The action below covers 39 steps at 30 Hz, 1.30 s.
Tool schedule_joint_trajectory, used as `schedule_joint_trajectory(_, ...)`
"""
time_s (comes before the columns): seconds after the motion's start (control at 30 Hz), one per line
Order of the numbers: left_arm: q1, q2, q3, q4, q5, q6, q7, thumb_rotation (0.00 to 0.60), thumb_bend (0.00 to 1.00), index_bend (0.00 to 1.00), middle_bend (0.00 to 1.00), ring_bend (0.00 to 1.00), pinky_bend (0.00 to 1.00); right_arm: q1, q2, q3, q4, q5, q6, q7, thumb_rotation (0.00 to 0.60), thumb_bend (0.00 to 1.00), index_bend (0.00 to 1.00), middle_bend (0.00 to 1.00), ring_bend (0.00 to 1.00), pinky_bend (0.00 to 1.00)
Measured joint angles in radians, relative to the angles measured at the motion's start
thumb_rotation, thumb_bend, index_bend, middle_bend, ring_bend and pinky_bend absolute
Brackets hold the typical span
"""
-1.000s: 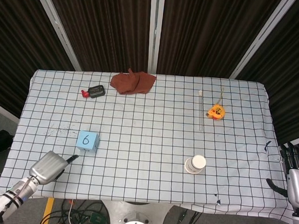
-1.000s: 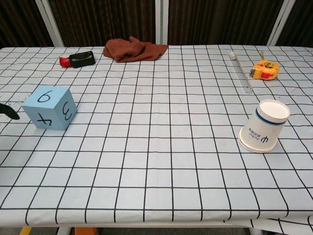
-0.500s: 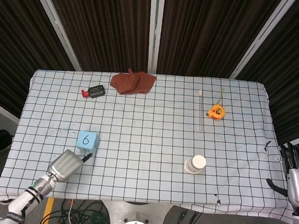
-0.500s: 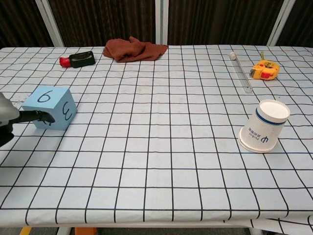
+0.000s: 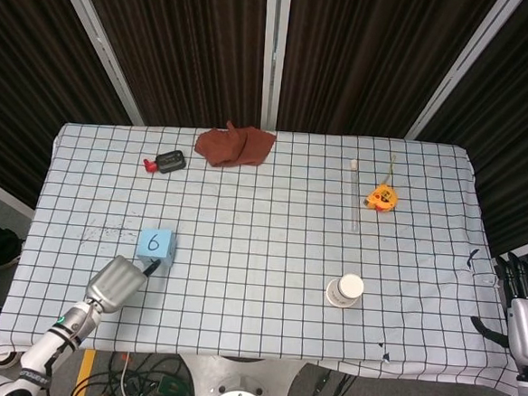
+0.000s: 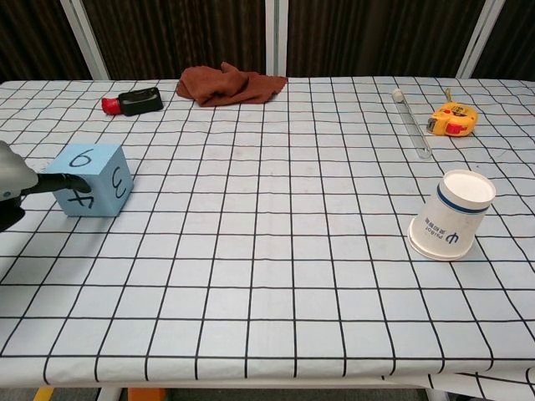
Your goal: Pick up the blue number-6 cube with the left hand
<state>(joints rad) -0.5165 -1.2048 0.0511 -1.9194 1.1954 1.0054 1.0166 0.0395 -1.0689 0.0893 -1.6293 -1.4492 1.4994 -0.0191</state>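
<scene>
Head view shows the left hand (image 5: 120, 281) at the near left part of the checked tablecloth (image 5: 260, 252), with the blue number-6 cube (image 5: 156, 243) just ahead of it and a little to its right. One dark fingertip (image 5: 151, 266) touches the near face of the cube. How wide the other fingers stand I cannot tell, because the silver back of the hand covers them; the cube is not held yet. Far ahead of this hand lie a black and red device (image 5: 166, 161) and a brown cloth (image 5: 235, 145). Well to its right stand a paper cup (image 5: 345, 290), a clear tube (image 5: 354, 193) and an orange tape measure (image 5: 381, 198). The right hand (image 5: 523, 311) waits off the table edge with fingers apart and holds nothing.

Chest view shows only the edge of the left hand (image 6: 12, 185), and one dark finger (image 6: 57, 184) lies against the front face of the cube (image 6: 90, 179), which sits flat on the cloth.

I judge the main risk is pushing: with only one finger in contact, more forward motion could slide or turn the cube away before the thumb reaches the opposite face. A grip on a corner could also let it slip out.
</scene>
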Motion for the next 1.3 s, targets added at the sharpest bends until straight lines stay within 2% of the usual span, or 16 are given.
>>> schedule_joint_trajectory(0.23,-0.042,-0.015,-0.005,-0.003,-0.021,-0.011,0.025,0.6,0.63,0.11,0.85,0.9,0.93,0.0,-0.002,0.0,0.003,0.003,-0.002,0.0,0.6,0.05,0.0,0.0,0.0,0.0)
schedule_joint_trajectory(0.53,-0.124,-0.034,-0.018,0.006,-0.108,-0.041,0.1,0.6,0.64,0.11,0.85,0.9,0.94,0.0,-0.009,-0.002,0.019,0.01,-0.01,0.009,0.6,0.05,0.0,0.0,0.0,0.0)
schedule_joint_trajectory(0.93,-0.246,-0.038,-0.029,0.035,-0.302,-0.055,0.184,0.6,0.64,0.12,0.85,0.91,0.94,-0.001,-0.017,-0.003,0.038,0.018,-0.017,0.018,0.6,0.05,0.0,0.0,0.0,0.0)
schedule_joint_trajectory(1.3,-0.363,-0.028,-0.024,0.062,-0.466,-0.06,0.217,0.6,0.65,0.19,0.86,0.91,0.94,-0.001,-0.021,-0.002,0.037,0.02,-0.016,0.011,0.6,0.05,0.0,0.0,0.0,0.0)
